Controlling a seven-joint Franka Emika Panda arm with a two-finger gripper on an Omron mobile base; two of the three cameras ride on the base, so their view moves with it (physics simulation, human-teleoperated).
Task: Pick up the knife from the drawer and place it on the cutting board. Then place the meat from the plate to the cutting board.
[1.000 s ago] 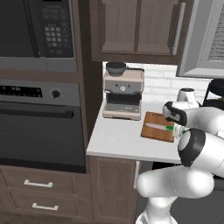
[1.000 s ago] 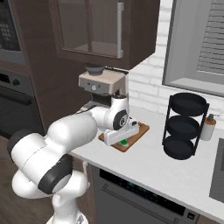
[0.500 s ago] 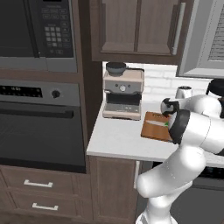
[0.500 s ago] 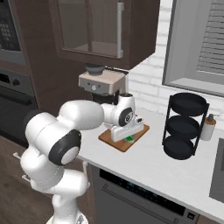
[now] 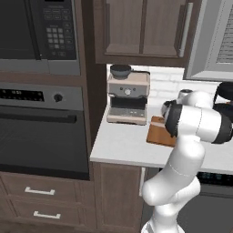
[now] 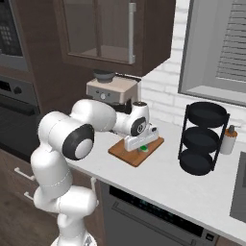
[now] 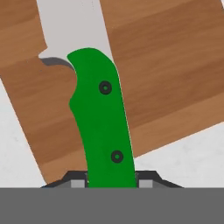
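Since a second ago the arm has swung its elbow up and over, and the gripper (image 6: 142, 145) has moved toward the back of the board (image 6: 126, 152), with the knife (image 7: 101, 118) right down at the wood. The knife lies over the board with its green handle pinched between the closed fingers and the silver blade pointing away across the wood, a bit of green peeking out under the hand in the right base view. The board sits on the white counter (image 5: 120, 145) just beside the coffee machine (image 5: 128, 96), with a black tiered rack (image 6: 202, 139) well off to its right.
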